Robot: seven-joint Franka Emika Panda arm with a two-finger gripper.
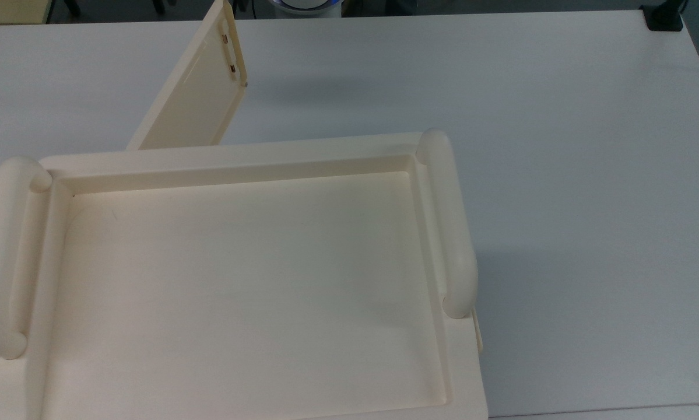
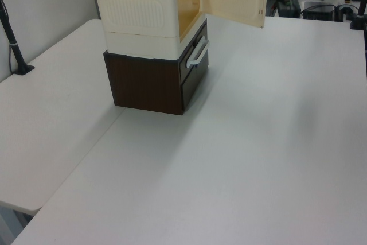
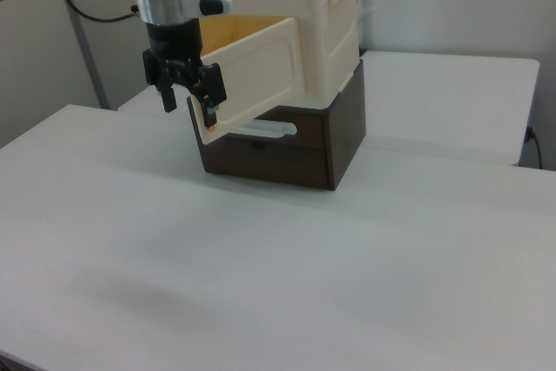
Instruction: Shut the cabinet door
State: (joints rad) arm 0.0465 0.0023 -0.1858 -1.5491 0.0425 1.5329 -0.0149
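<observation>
Cabinet door (image 1: pixel 195 102) stands swung wide off the cream cabinet (image 2: pixel 146 10) stacked on a dark drawer unit (image 2: pixel 152 81); tool (image 3: pixel 185 93), fingers spread and empty, hangs at door's free edge, likely placed to push it shut.

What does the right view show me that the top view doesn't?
Right view: the robot's tool, fingers apart, right by the free edge of the door. It also shows a dark brown drawer box under the cabinet.

Top view: you look down into the cabinet's tray-like top with its fat round side handles, and you can see the little copper fittings on the door.

Both: the cream door swung open, not closed yet, and the white table.
</observation>
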